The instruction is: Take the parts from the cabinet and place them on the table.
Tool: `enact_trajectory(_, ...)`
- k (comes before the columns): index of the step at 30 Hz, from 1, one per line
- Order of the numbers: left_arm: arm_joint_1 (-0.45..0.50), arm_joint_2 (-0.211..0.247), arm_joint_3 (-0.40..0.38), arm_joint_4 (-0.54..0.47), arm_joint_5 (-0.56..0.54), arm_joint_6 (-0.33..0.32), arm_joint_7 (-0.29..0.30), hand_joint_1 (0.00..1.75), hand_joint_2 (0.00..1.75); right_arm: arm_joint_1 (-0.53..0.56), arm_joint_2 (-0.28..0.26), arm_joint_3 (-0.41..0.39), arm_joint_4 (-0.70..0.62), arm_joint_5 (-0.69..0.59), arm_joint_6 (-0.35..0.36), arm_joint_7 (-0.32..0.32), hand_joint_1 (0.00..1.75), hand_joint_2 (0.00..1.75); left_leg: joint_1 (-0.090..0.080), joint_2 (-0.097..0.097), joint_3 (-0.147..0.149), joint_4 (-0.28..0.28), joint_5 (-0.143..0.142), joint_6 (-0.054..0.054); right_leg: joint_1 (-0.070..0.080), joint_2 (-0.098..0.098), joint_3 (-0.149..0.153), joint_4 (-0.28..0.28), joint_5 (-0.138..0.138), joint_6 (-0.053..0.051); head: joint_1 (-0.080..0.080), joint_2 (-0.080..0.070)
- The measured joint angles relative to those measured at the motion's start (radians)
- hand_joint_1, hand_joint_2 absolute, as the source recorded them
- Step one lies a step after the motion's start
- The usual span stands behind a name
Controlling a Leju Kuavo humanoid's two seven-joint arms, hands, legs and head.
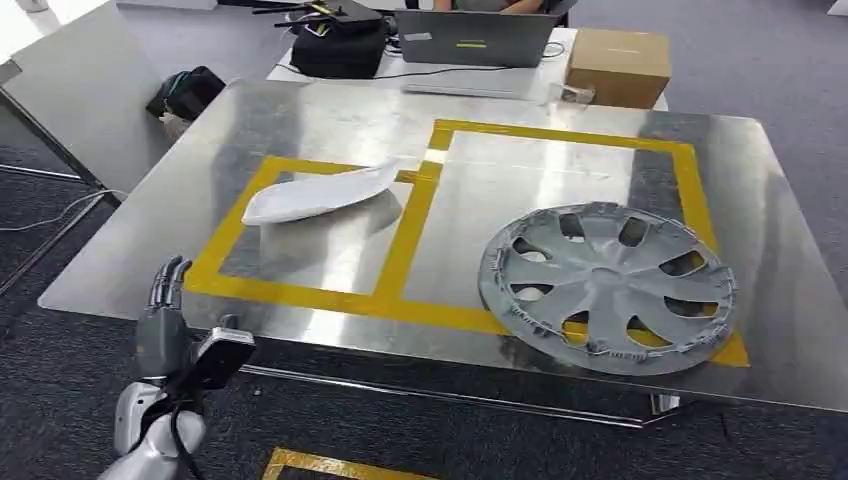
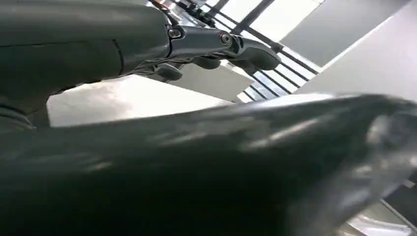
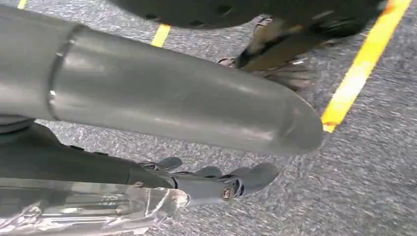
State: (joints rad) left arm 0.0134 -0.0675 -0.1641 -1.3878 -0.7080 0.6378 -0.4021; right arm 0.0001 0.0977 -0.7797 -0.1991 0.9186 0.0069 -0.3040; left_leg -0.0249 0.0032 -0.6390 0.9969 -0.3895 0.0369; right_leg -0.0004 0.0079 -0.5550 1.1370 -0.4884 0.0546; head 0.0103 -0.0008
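A white curved part (image 1: pixel 320 192) lies inside the left yellow-taped rectangle on the metal table (image 1: pixel 300 120). A grey wheel cover (image 1: pixel 610 285) lies flat over the front edge of the right rectangle. My left hand (image 1: pixel 165 300) is raised in front of the table's front left edge, fingers straight and pointing up, holding nothing. The left wrist view has its fingers (image 2: pixel 221 44) stretched out against windows and a wall. My right hand (image 3: pixel 216 184) hangs over grey carpet, its fingers apart and nothing between them and the thumb (image 3: pixel 196 108).
Behind the table stand a laptop (image 1: pixel 475 35), a cardboard box (image 1: pixel 617 65) and a black bag (image 1: pixel 340 45). A grey board (image 1: pixel 80 90) leans at the left. Yellow tape (image 1: pixel 340 466) marks the carpet before the table, and tape lines (image 3: pixel 361 64) cross the floor beneath my right hand.
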Motion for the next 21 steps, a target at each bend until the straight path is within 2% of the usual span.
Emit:
enact_trajectory(1, 0.004, 0.0, 0.004, -0.003, 0.0, 0.0, 0.0, 0.0, 0.0, -0.006, 0.0, -0.001, 0.0, 0.0, 0.0, 0.0, 0.0, 0.0, -0.003, 0.0, -0.007, 0.002, 0.009, -0.005, 0.004, -0.001, 0.063, -0.1, -0.05, -0.004, 0.0, 0.0)
enact_trajectory(2, 0.004, 0.0, 0.009, -0.007, 0.0, 0.001, 0.0, 0.0, 0.0, -0.01, 0.0, -0.002, 0.0, 0.0, 0.0, -0.001, 0.0, 0.0, -0.003, 0.001, -0.007, 0.004, 0.017, -0.01, 0.006, -0.001, 0.088, -0.133, -0.053, -0.013, -0.004, 0.0)
enact_trajectory(3, 0.004, 0.0, 0.012, -0.007, 0.0, 0.002, -0.002, 0.0, 0.0, -0.008, 0.0, -0.004, 0.0, 0.0, 0.0, -0.002, 0.0, 0.0, -0.001, 0.002, -0.005, 0.0, 0.026, -0.015, 0.009, 0.0, 0.073, -0.138, -0.048, -0.017, -0.002, 0.0)
enact_trajectory(5, 0.008, -0.002, 0.02, -0.007, 0.016, 0.01, -0.009, 0.0, 0.0, -0.009, 0.0, -0.006, 0.0, 0.0, 0.0, -0.002, 0.0, 0.0, 0.001, 0.001, -0.006, -0.007, 0.044, -0.028, 0.011, 0.0, 0.064, -0.139, -0.033, -0.034, 0.002, 0.0)
enact_trajectory(6, 0.012, -0.002, 0.032, -0.007, 0.033, 0.018, -0.016, 0.0, 0.0, -0.007, 0.003, -0.006, 0.001, 0.0, 0.0, -0.002, 0.0, 0.0, 0.003, -0.002, -0.011, -0.002, 0.036, -0.034, 0.002, -0.006, 0.057, -0.144, -0.017, -0.043, 0.003, 0.0)
enact_trajectory(7, 0.017, -0.002, 0.048, -0.007, 0.057, 0.027, -0.024, 0.0, 0.0, -0.008, 0.003, -0.008, 0.001, 0.0, 0.0, -0.002, 0.0, 0.0, 0.003, -0.004, -0.026, 0.023, -0.017, -0.044, 0.002, -0.006, 0.044, -0.144, -0.006, -0.049, -0.002, 0.0)
enact_trajectory(8, 0.023, -0.003, 0.069, -0.005, 0.098, 0.033, -0.037, 0.0, 0.0, -0.008, 0.003, -0.012, 0.001, -0.004, 0.0, -0.004, 0.0, 0.0, 0.01, -0.004, -0.046, 0.093, -0.093, -0.053, 0.0, -0.006, 0.031, -0.144, 0.008, -0.052, -0.008, 0.0)
enact_trajectory(9, 0.028, -0.003, 0.088, 0.0, 0.121, 0.035, -0.044, 0.0, 0.0, -0.007, 0.003, -0.014, 0.001, -0.005, 0.0, -0.006, 0.0, 0.0, 0.016, -0.004, -0.064, 0.162, -0.145, -0.059, 0.0, -0.005, 0.023, -0.144, 0.02, -0.052, -0.007, 0.0)
enact_trajectory(10, 0.034, -0.003, 0.114, 0.01, 0.141, 0.035, -0.049, 0.0, 0.0, -0.005, 0.003, -0.018, 0.001, -0.006, 0.0, -0.008, 0.0, 0.0, 0.021, -0.004, -0.082, 0.241, -0.184, -0.065, 0.0, -0.004, 0.007, -0.143, 0.034, -0.051, -0.007, 0.0)
enact_trajectory(11, 0.042, -0.003, 0.135, 0.017, 0.153, 0.035, -0.053, 0.0, 0.0, -0.003, 0.003, -0.022, 0.001, -0.007, 0.0, -0.008, 0.0, 0.0, 0.026, -0.004, -0.088, 0.293, -0.19, -0.07, -0.001, -0.004, -0.011, -0.142, 0.046, -0.048, -0.008, 0.0)
enact_trajectory(12, 0.048, -0.003, 0.152, 0.024, 0.17, 0.036, -0.066, 0.0, 0.0, 0.0, 0.003, -0.024, 0.001, -0.008, 0.0, -0.009, 0.0, 0.0, 0.03, -0.004, -0.074, 0.298, -0.17, -0.073, -0.002, -0.005, -0.026, -0.142, 0.057, -0.045, -0.008, 0.0)
enact_trajectory(13, 0.05, -0.003, 0.166, 0.036, 0.187, 0.035, -0.084, 0.0, 0.0, 0.002, 0.003, -0.026, 0.001, -0.009, 0.0, -0.01, 0.0, 0.0, 0.034, -0.004, -0.044, 0.271, -0.138, -0.076, -0.004, -0.006, -0.04, -0.142, 0.067, -0.039, -0.008, 0.0)
enact_trajectory(14, 0.051, -0.003, 0.185, 0.052, 0.203, 0.035, -0.099, 0.0, 0.0, 0.002, 0.003, -0.03, 0.001, -0.01, 0.0, -0.011, 0.0, 0.0, 0.037, -0.004, 0.007, 0.208, -0.104, -0.08, -0.007, -0.007, -0.054, -0.141, 0.078, -0.033, -0.008, 0.0)
enact_trajectory(15, 0.051, -0.005, 0.203, 0.066, 0.212, 0.034, -0.108, 0.0, 0.0, 0.001, 0.003, -0.031, 0.001, -0.011, 0.0, -0.011, 0.0, 0.0, 0.042, -0.004, 0.075, 0.121, -0.088, -0.084, -0.01, -0.006, -0.066, -0.139, 0.088, -0.026, -0.008, 0.0)
enact_trajectory(16, 0.05, -0.008, 0.223, 0.085, 0.22, 0.029, -0.119, 0.0, 0.0, 0.0, 0.002, -0.034, -0.001, -0.011, 0.0, -0.012, 0.0, 0.0, 0.05, -0.005, 0.154, 0.028, -0.104, -0.091, -0.006, -0.004, -0.072, -0.137, 0.096, -0.019, -0.01, 0.0)
enact_trajectory(17, 0.045, -0.01, 0.246, 0.107, 0.232, 0.026, -0.13, 0.0, 0.0, 0.0, 0.003, -0.037, -0.001, -0.012, -0.001, -0.013, 0.0, 0.0, 0.044, -0.012, 0.188, -0.039, -0.127, -0.08, -0.006, -0.004, -0.079, -0.133, 0.104, -0.012, -0.008, 0.0)
enact_trajectory(18, 0.044, -0.012, 0.269, 0.14, 0.25, 0.016, -0.146, 0.0, 0.0, 0.001, 0.003, -0.039, -0.001, -0.011, -0.002, -0.013, 0.0, 0.0, 0.041, -0.011, 0.174, -0.033, -0.122, -0.065, -0.007, -0.004, -0.079, -0.137, 0.118, -0.007, -0.006, 0.0)
enact_trajectory(19, 0.044, -0.012, 0.295, 0.172, 0.264, 0.006, -0.165, 0.0, 0.0, 0.002, 0.003, -0.042, -0.001, -0.011, -0.002, -0.013, 0.0, 0.0, 0.035, -0.009, 0.17, -0.033, -0.118, -0.058, -0.01, -0.004, -0.081, -0.141, 0.128, -0.003, -0.014, 0.0)
enact_trajectory(20, 0.043, -0.013, 0.321, 0.205, 0.279, -0.006, -0.185, 0.0, 0.0, 0.005, 0.003, -0.045, -0.001, -0.009, -0.003, -0.013, 0.0, 0.0, 0.031, -0.008, 0.165, -0.032, -0.111, -0.047, -0.015, -0.003, -0.083, -0.146, 0.137, 0.005, -0.009, 0.0)
enact_trajectory(21, 0.04, -0.019, 0.352, 0.245, 0.294, -0.021, -0.207, 0.0, 0.0, 0.012, 0.003, -0.05, -0.001, -0.008, -0.004, -0.013, 0.0, 0.0, 0.033, -0.002, 0.155, -0.035, -0.098, -0.032, -0.02, -0.003, -0.089, -0.143, 0.133, 0.011, -0.01, 0.0)
